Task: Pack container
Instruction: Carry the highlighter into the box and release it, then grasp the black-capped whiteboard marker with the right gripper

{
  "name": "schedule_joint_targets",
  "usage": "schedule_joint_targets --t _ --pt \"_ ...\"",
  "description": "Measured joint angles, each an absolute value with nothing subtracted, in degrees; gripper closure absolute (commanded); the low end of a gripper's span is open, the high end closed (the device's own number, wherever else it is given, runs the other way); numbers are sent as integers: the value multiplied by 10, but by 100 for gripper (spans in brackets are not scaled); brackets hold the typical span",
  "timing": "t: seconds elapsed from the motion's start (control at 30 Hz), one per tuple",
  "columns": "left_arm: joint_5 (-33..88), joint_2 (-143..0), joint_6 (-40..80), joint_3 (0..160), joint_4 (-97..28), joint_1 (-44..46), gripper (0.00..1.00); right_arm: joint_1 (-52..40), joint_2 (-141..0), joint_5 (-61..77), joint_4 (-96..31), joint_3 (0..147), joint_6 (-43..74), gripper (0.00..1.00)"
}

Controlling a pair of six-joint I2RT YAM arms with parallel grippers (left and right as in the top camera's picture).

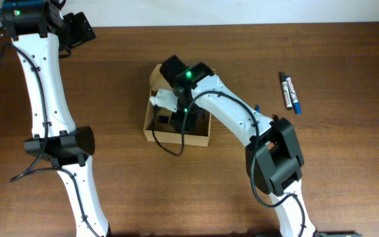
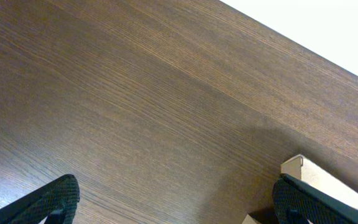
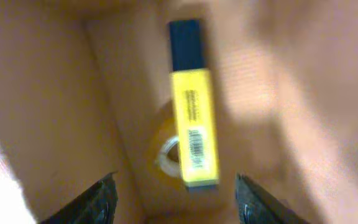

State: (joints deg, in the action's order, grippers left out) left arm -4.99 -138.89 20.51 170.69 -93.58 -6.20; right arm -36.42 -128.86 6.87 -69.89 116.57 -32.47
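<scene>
Fingers [image 3: 101, 199] of the right gripper [image 3: 178, 202] stand spread wide, holding nothing, above a yellow highlighter [image 3: 194, 124] lying inside the container [image 3: 48, 93], mid-table. Farther off, the left gripper [image 2: 179, 202] gapes empty over the table [image 2: 135, 93]; two markers [image 1: 290, 92] lie well right

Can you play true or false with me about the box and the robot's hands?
1. A yellow highlighter lies inside the container. True.
2. The left gripper holds a marker. False: it is open and empty above the table.
3. Two markers lie on the table outside the container. True.
4. The container's lid is shut. False: it is open, and the right gripper is inside it, open.
</scene>
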Motion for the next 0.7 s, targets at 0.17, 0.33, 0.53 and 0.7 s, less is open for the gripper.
schedule_joint_targets --t 0.17,0.33,0.53,0.7 --pt "-50 -1389 205 1707 -936 -62 0 -363 -1280 28 -753 1309 -255 33" --pt "-50 -1389 205 1707 -936 -62 0 -337 -1227 7 -759 1381 -195 32" --pt "-50 -1389 205 1707 -936 -62 0 -164 -1163 3 -768 1397 -118 33" --pt "-50 -1389 205 1707 -936 -62 0 -5 -1174 28 -743 1321 -85 35"
